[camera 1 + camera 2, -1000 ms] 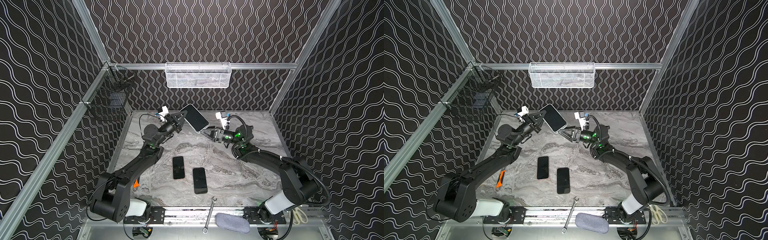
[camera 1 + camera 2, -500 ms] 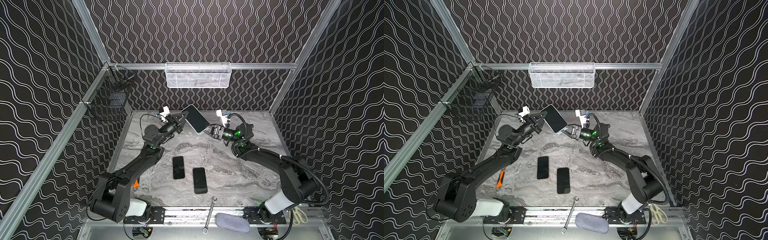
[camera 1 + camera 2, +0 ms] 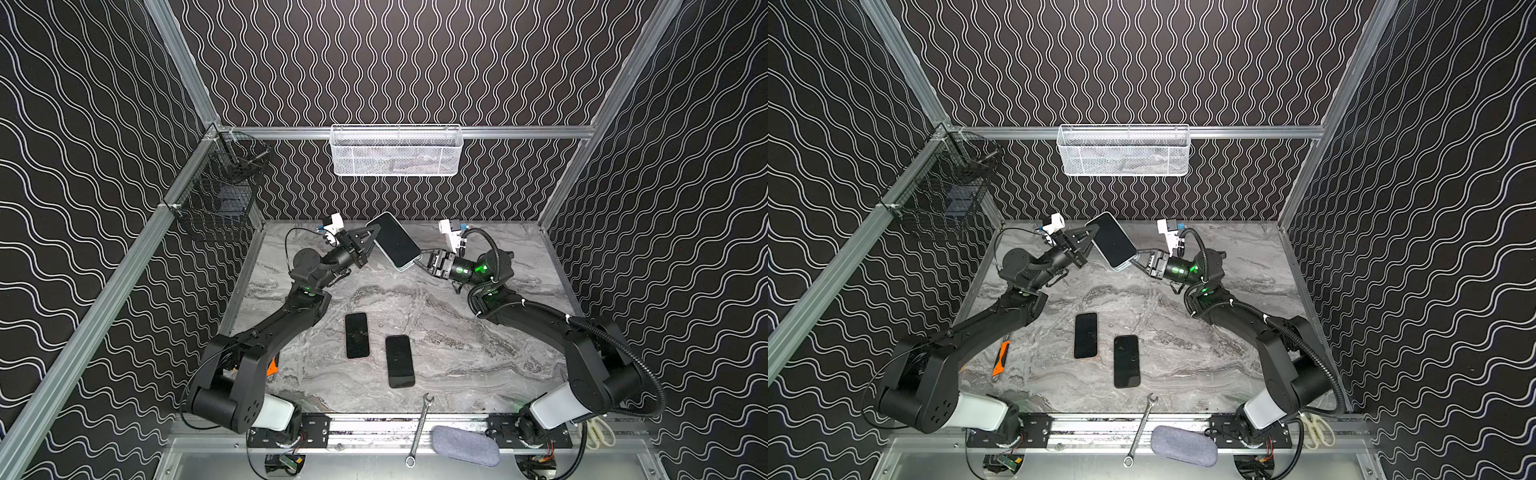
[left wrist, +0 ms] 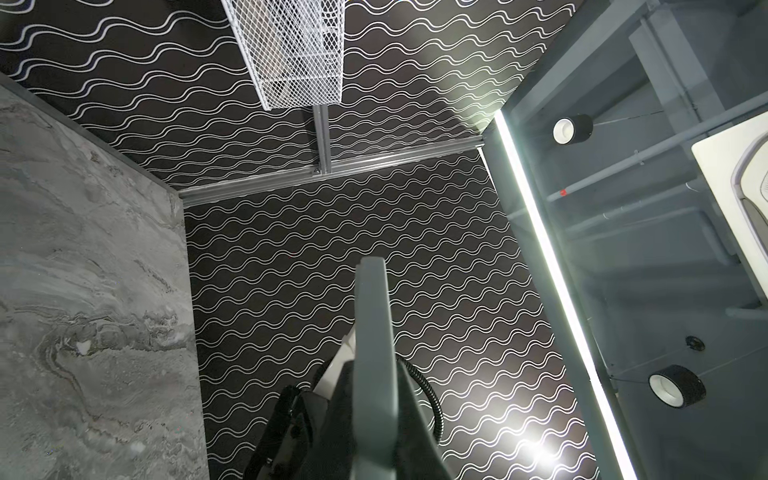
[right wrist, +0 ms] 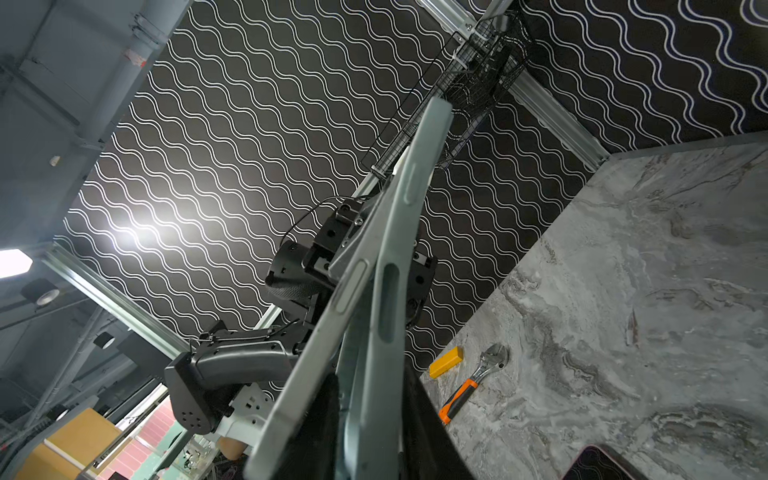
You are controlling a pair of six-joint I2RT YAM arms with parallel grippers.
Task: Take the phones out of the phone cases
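**Phone between two grippers, above the far edge of the desk.** The phone (image 3: 395, 241) is shown lifted clear of the desk (image 3: 457, 332), screen dark and facing up. It is tilted, with the high end toward the far left corner and the low end toward the right. The case (image 3: 402, 267) is seen as a pale rim along the low end.

The left gripper (image 3: 375, 236) is clenched on the high end of the phone, a grasp confirmed in both top views. In the left wrist view the phone is seen edge-on, rising from between the dark fingers (image 4: 316, 419).

The right gripper (image 3: 420, 259) is placed at the low corner, with its fingers set on either side of that corner. Whether they are clamped or merely close cannot be told.

In the right wrist view two pale edges are seen diverging from one another. Which is phone and which is case cannot be told.

A handset (image 3: 357, 335) and a second handset (image 3: 400, 360) are laid flat side by side near the middle of the front edge, well apart from both grippers.
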